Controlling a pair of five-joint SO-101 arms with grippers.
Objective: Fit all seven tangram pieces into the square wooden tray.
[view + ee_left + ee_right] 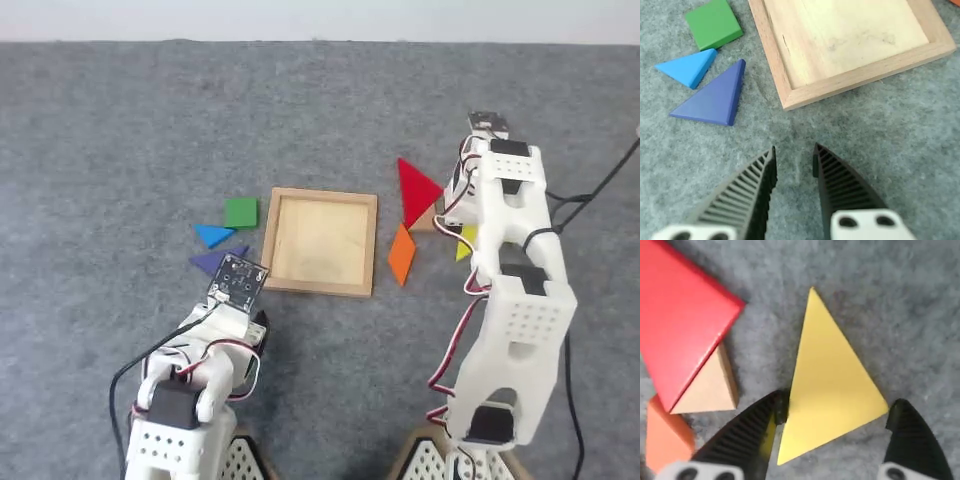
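Lying empty on the grey worktop [120, 150], the square wooden tray [322, 240] is flanked by a green square [241, 211], light blue triangle [213, 235] and dark blue triangle [215, 260] on the left arm's side. A red triangle [416, 190], tan triangle [428, 218], orange parallelogram [401, 253] and yellow triangle [830, 385] are seen on the other side. The left claw [794, 150] is held narrowly parted near a tray corner, gripping nothing. The right claw [839, 402] is spread wide astride the yellow triangle.

A robotics lab bench: two white printed arms [515, 300], wiring [443, 365] exposed, stand on a grey felt-covered table [100, 150]. A plain pale wall [300, 18] runs behind.
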